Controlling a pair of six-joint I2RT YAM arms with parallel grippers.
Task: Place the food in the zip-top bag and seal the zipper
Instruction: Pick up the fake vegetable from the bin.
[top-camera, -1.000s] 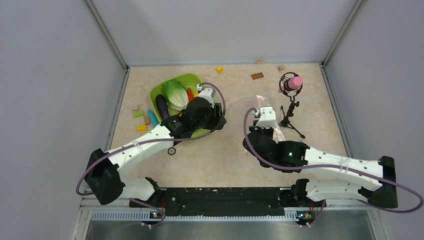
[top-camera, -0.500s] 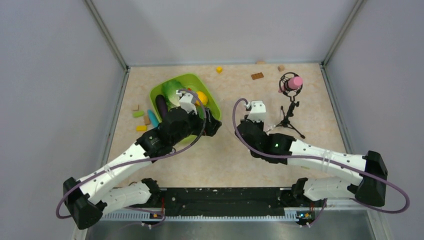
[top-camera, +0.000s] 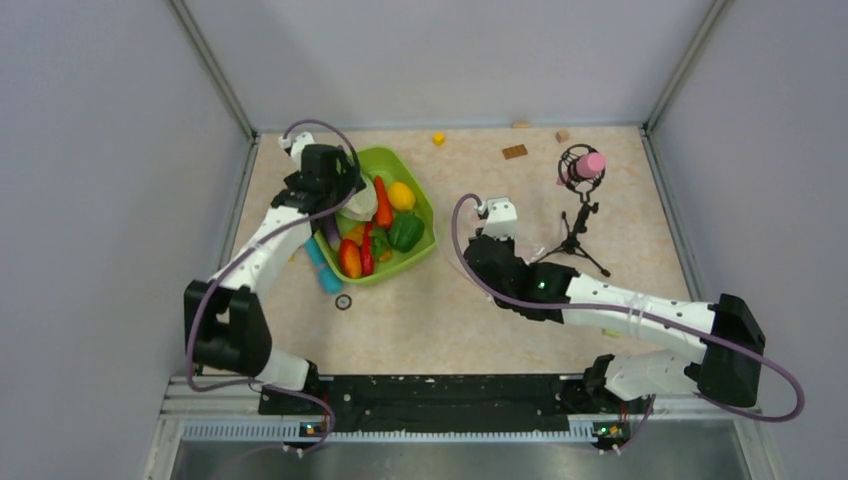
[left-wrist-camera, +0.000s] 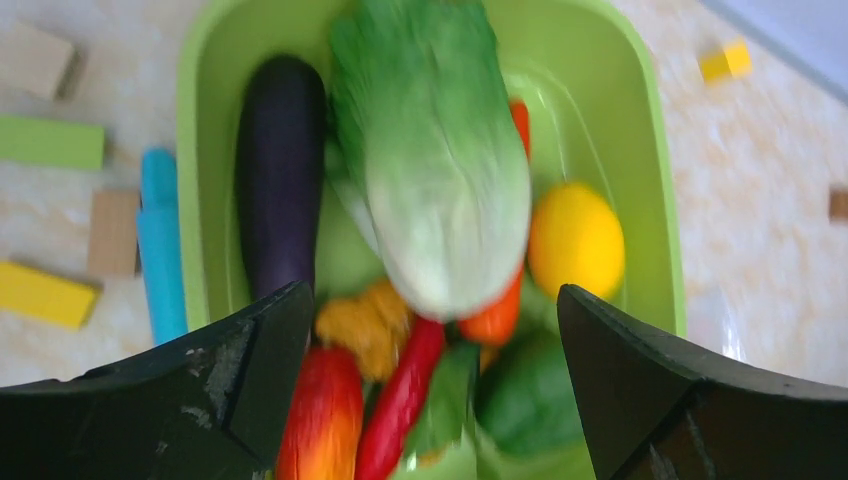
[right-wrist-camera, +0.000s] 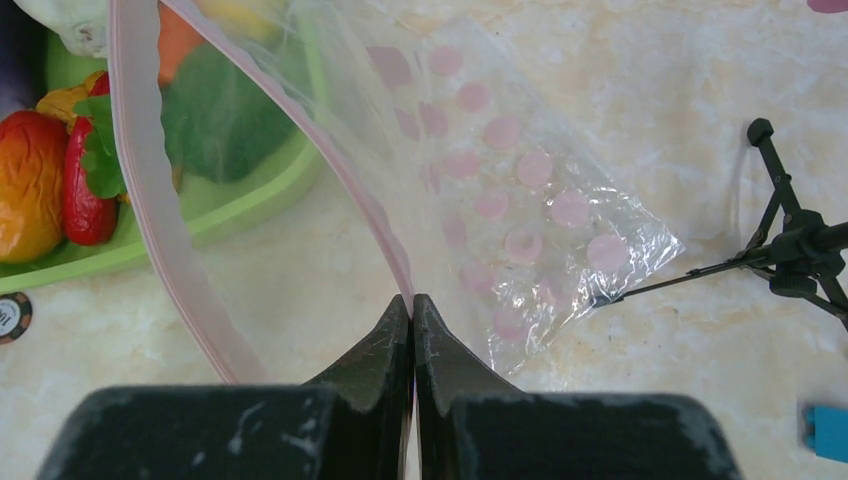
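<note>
The pale green plastic toy cabbage (left-wrist-camera: 440, 180) lies squarely between our left jaws, which stand spread wide. Its long axis runs away from them, across their closing line. Just beside it sit the purple toy eggplant (left-wrist-camera: 278, 170) and the yellow toy lemon (left-wrist-camera: 575, 240), all in the lime-green plastic tray (left-wrist-camera: 195, 120). Our right jaws are pressed together, pinching the pinkish zipper (right-wrist-camera: 140, 170) of the clear crinkly zip-top bag (right-wrist-camera: 540, 190), whose mouth gapes toward the tray. We judge the left arm nearer the food.
</note>
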